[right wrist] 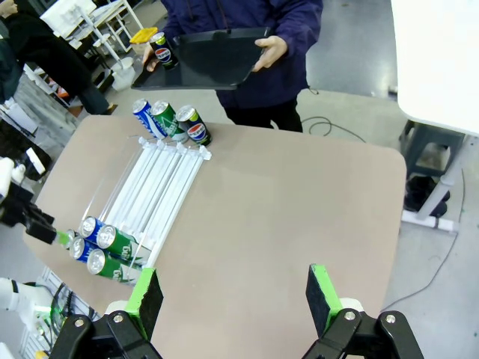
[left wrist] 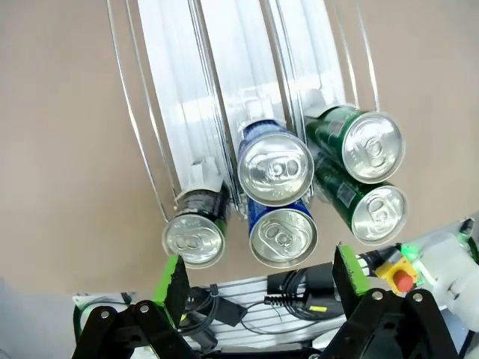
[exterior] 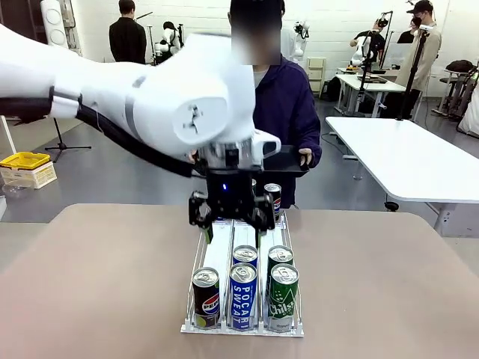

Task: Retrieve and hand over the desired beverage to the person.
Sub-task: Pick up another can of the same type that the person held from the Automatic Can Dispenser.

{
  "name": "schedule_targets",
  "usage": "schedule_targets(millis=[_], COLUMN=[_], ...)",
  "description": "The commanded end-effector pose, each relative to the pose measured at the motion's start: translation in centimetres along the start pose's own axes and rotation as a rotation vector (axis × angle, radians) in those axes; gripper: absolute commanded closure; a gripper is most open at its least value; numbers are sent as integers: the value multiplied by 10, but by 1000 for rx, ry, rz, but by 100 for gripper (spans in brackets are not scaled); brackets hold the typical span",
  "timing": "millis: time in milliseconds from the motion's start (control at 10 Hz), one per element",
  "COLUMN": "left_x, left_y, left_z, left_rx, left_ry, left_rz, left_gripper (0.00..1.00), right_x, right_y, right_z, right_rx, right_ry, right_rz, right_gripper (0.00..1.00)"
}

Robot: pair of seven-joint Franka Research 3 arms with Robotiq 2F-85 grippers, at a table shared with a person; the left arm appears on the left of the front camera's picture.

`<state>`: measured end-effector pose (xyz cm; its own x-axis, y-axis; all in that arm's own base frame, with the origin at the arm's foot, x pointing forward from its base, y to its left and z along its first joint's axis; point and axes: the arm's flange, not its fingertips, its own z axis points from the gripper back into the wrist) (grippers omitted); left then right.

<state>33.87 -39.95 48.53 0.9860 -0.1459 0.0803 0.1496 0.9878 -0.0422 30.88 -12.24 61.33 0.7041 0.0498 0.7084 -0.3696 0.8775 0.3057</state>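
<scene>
A slanted wire rack (exterior: 200,250) on the brown table holds a dark Pepsi can (exterior: 206,297), two blue Pocari Sweat cans (exterior: 243,295) and two green cans (exterior: 283,297) at its near end. My left gripper (exterior: 233,223) hangs open well above the rack's near end. In the left wrist view its green pads (left wrist: 174,280) stand wide apart above the Pepsi can (left wrist: 194,239), the blue cans (left wrist: 275,168) and the green cans (left wrist: 363,146), touching none. The person (exterior: 284,105) stands at the far side with a black tray (right wrist: 206,56) carrying a Pepsi can (right wrist: 161,51). My right gripper (right wrist: 234,299) is open over bare tabletop.
Three more cans (right wrist: 166,117) stand at the rack's far end, near the person. A white table (exterior: 404,157) stands to the right and a yellow box (exterior: 26,164) on the floor at the left. Bare tabletop (exterior: 374,284) lies on both sides of the rack.
</scene>
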Motion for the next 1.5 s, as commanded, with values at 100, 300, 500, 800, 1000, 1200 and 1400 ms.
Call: schedule_targets(millis=[100, 300, 500, 800, 1000, 1200, 1400], left_x=[-20, -25, -26, -24, -22, -21, -18], left_y=[-2, -4, -10, -21, -25, -26, -27], left_z=[-18, -30, -36, -42, -45, -47, -48], left_rx=[-17, -11, 4, 49, 59, 60, 61], left_ry=[-48, -74, -64, -78, -71, -67, -66], left_rz=[59, 107, 106, 89, 86, 85, 82], left_gripper=[0, 0, 0, 0, 0, 0, 0], right_x=[0, 0, 0, 0, 0, 0, 0], right_y=[-2, -2, -2, -2, -2, -2, -2], right_z=[-2, -2, -2, -2, -2, -2, -2], right_rx=[29, 29, 29, 29, 29, 29, 29], right_ry=[-8, -8, -8, -8, -8, -8, -8], right_rz=[3, 3, 3, 3, 3, 3, 3], right_gripper=[0, 0, 0, 0, 0, 0, 0])
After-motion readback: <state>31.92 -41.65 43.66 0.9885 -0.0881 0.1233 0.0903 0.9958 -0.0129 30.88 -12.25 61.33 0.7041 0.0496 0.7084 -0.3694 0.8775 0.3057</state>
